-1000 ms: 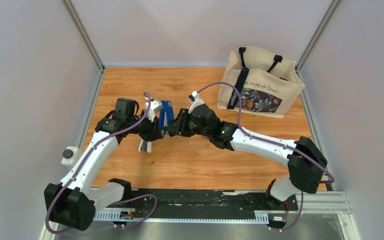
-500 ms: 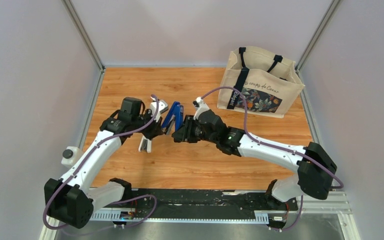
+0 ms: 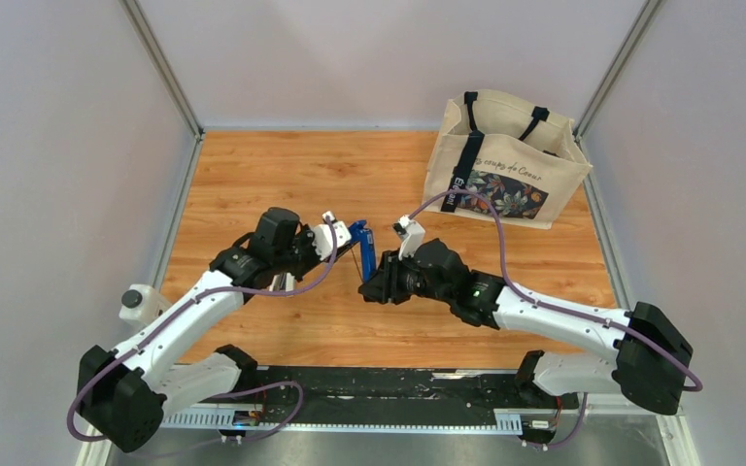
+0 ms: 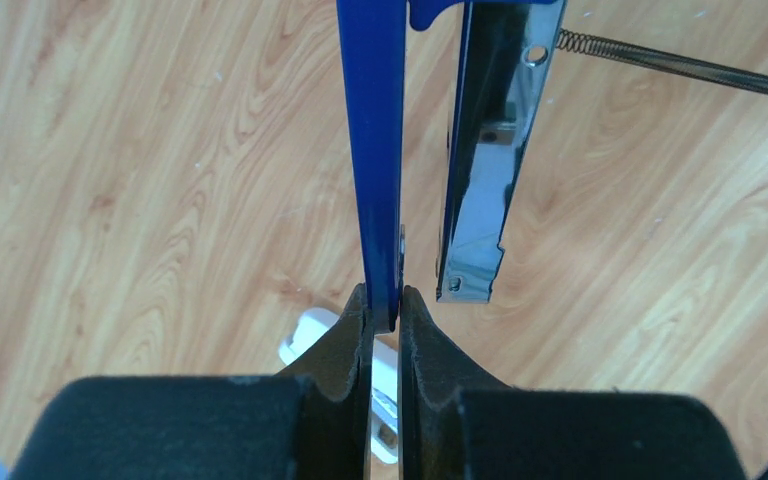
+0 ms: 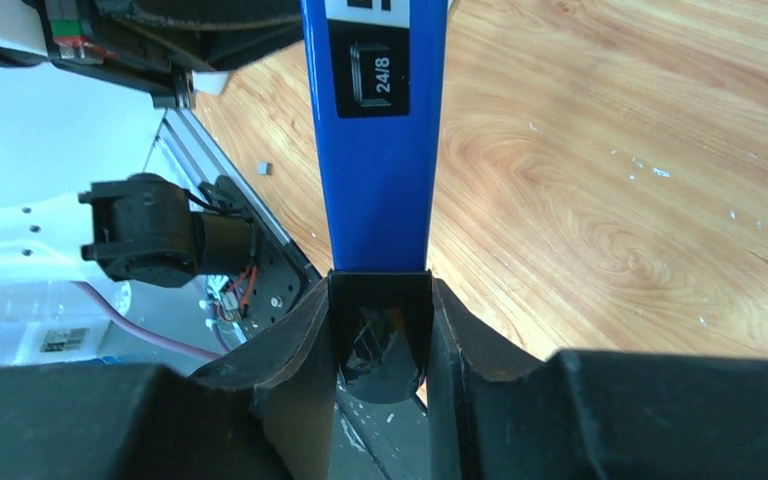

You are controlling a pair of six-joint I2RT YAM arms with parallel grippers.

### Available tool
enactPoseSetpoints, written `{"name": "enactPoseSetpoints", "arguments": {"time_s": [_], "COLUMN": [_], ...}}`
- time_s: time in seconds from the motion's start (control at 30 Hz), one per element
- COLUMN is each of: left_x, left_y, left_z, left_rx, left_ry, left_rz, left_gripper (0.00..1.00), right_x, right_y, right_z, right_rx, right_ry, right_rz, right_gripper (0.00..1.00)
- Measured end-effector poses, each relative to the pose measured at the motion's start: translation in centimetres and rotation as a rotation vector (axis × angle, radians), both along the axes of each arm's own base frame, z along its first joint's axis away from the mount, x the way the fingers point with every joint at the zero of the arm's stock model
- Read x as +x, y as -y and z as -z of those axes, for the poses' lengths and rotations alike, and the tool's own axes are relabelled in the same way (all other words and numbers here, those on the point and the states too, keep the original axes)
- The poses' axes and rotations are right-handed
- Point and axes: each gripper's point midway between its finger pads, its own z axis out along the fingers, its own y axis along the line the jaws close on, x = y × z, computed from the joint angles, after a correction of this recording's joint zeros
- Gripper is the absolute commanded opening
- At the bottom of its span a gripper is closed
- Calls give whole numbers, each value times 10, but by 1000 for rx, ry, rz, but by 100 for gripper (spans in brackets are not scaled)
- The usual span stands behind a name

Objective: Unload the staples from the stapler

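Note:
The dark-blue stapler (image 3: 362,249) is held in the air between both grippers, above the middle of the wooden table. My left gripper (image 3: 343,243) is shut on the edge of its blue top arm (image 4: 371,150). The stapler hangs open: the silver magazine (image 4: 488,150) stands apart beside the blue arm, and a thin spring (image 4: 680,75) stretches away to the right. My right gripper (image 3: 376,282) is shut on the stapler's black end (image 5: 380,335), with the blue body marked 24/8 (image 5: 380,150) rising from between its fingers. I cannot see any staples.
A white stapler (image 4: 307,338) lies on the table below my left gripper, mostly hidden under the left arm in the top view. A printed tote bag (image 3: 505,160) stands at the back right. A white knob (image 3: 136,301) sits at the left edge. Grey walls enclose the table.
Both arms have carried the stapler nearer and to the right. The right arm has swung toward the front. The stapler now stands more upright between the grippers.

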Motion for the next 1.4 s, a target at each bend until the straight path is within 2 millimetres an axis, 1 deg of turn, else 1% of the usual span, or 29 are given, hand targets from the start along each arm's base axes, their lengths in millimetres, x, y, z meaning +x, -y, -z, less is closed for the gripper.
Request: {"name": "enactPoseSetpoints", "arguments": {"time_s": [0.27,0.53,0.7,0.87,1.03,1.1,1.13,1.2,1.27,1.3,1.33,1.4], "left_x": [17,30,36,39,40,40,39,32,22,20,16,8], "left_y": [-6,-4,2,4,4,4,4,3,4,5,7,14], "left_z": [9,30,39,47,47,46,47,49,46,43,35,16], "left_rx": [170,313,364,400,406,408,407,398,371,353,320,233], "left_ry": [158,265,286,300,315,317,310,279,214,194,167,130], "left_rz": [12,41,71,80,71,70,70,75,79,75,68,60], "left_gripper": [4,2,2,1,1,3,6,9,11,11,13,16], "right_x": [-5,-16,-24,-27,-26,-26,-26,-25,-21,-16,-12,1], "right_y": [7,24,33,37,39,39,39,39,35,32,29,19], "right_z": [20,53,63,68,67,67,67,65,55,46,38,15], "right_rx": [-53,-100,-93,-100,-106,-111,-115,-128,-139,-138,-136,-128], "right_ry": [31,6,-15,-21,-8,-3,-1,-1,8,20,30,65], "right_rz": [-41,-46,-37,-30,-27,-26,-27,-25,-20,-12,-5,14], "right_gripper": [0,0,0,0,0,0,0,0,0,0,0,0]}}
